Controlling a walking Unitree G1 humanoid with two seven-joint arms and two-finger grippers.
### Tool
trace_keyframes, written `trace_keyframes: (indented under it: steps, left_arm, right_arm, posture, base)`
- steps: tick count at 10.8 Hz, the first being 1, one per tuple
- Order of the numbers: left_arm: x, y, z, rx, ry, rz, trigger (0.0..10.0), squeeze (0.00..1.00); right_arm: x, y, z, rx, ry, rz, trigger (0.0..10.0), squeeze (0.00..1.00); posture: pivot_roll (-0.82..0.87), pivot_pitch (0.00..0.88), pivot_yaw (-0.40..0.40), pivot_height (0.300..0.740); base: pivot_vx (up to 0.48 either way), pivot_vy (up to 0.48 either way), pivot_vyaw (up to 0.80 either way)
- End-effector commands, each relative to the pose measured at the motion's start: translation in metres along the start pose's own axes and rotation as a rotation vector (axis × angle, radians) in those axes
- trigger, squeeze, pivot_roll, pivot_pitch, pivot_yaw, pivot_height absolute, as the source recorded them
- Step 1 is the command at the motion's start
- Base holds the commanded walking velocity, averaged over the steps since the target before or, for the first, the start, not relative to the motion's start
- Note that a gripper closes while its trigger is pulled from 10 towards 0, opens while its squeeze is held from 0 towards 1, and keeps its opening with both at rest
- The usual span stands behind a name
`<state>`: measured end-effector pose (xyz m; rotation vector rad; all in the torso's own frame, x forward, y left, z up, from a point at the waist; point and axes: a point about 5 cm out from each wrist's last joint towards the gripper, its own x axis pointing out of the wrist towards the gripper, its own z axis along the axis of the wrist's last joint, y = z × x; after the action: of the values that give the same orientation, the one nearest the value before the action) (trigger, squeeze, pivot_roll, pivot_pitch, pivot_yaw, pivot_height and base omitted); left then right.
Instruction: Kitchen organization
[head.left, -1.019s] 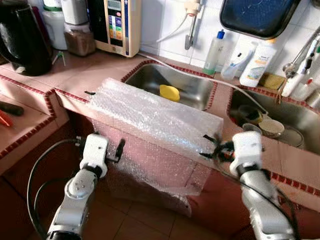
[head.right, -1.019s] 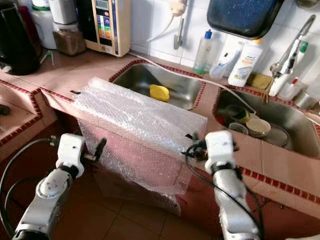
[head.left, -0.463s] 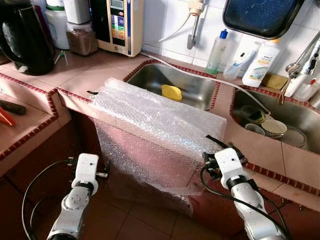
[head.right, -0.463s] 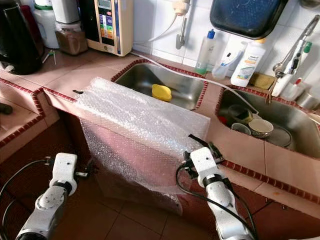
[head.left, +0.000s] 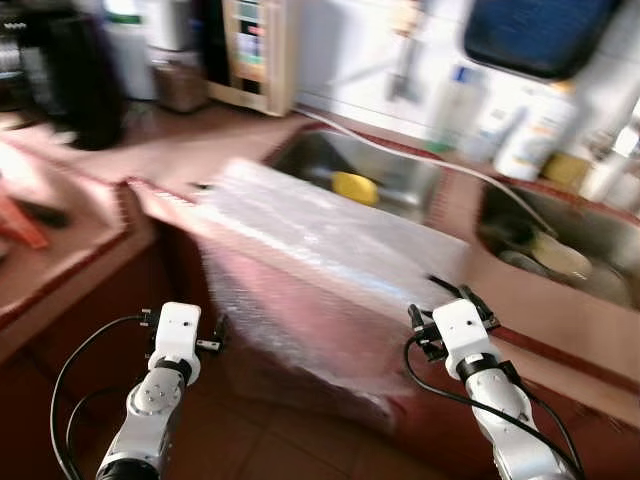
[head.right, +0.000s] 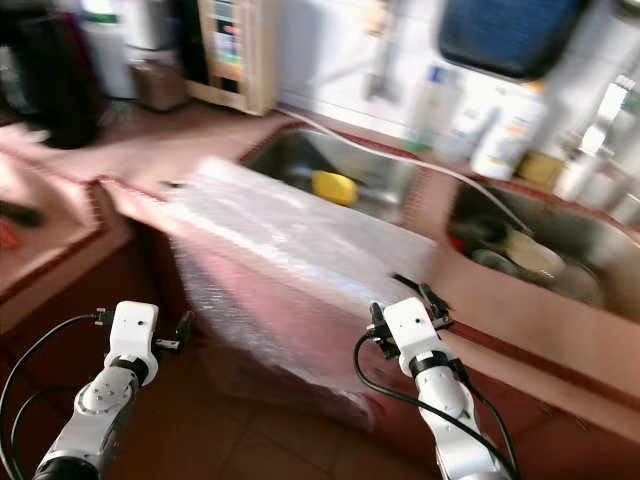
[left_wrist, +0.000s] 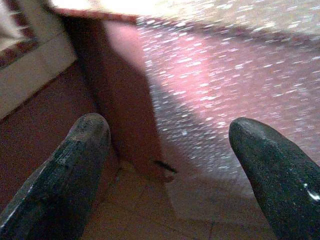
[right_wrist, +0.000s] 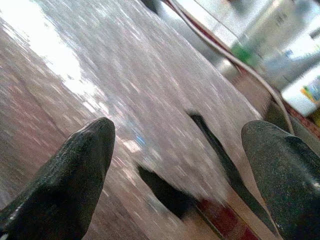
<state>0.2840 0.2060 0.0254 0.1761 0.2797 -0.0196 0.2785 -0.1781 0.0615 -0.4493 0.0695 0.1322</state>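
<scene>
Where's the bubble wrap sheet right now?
The bubble wrap sheet lies draped over the counter edge in front of the left sink, hanging down the cabinet front between the two open grippers.

Bubble wrap sheet (head.left: 320, 240) drapes over the counter edge (head.left: 560, 350) and down the cabinet front, blocking that whole stretch. Left gripper (left_wrist: 165, 150), fingers spread, has free floor (left_wrist: 150, 210) ahead below the wrap's hem. Right gripper (right_wrist: 175, 165), fingers apart, faces the wrap's top surface; hose (head.left: 400, 150) crosses behind it.
</scene>
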Motion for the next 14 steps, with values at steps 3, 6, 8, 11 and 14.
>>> trace_keyframes:
  steps: [3, 6, 8, 11, 14]
  left_arm:
    - [0.001, -0.001, -0.002, 0.007, 0.001, -0.01, 10.0, 0.0]
    - [0.001, 0.0, -0.003, 0.013, 0.007, -0.011, 10.0, 0.0]
    - [0.001, -0.001, -0.006, 0.018, 0.016, -0.017, 10.0, 0.0]
    - [-0.005, 0.001, -0.03, 0.046, 0.121, -0.021, 10.0, 0.0]
    - [-0.01, -0.005, -0.048, 0.043, 0.212, -0.042, 10.0, 0.0]
  right_arm:
    - [0.002, -0.002, 0.0, -0.011, -0.007, -0.001, 10.0, 0.82]
    - [0.001, -0.004, -0.007, -0.01, 0.014, -0.007, 10.0, 0.82]
    - [-0.001, -0.004, -0.013, -0.005, 0.038, -0.011, 10.0, 0.82]
    - [0.0, -0.006, -0.03, 0.094, 0.119, -0.058, 10.0, 0.82]
    - [-0.004, -0.007, -0.06, 0.183, 0.27, -0.104, 10.0, 0.82]
  posture:
    - [0.12, 0.0, -0.098, 0.74]
    - [0.12, 0.0, -0.094, 0.74]
    - [0.12, 0.0, -0.093, 0.74]
    - [0.12, 0.0, -0.097, 0.74]
    - [0.13, 0.0, -0.101, 0.74]
  base:
    - [0.0, 0.436, 0.0]
    - [0.0, 0.48, 0.0]
    - [0.0, 0.381, 0.0]
    - [0.0, 0.0, 0.0]
    - [0.0, 0.0, 0.0]
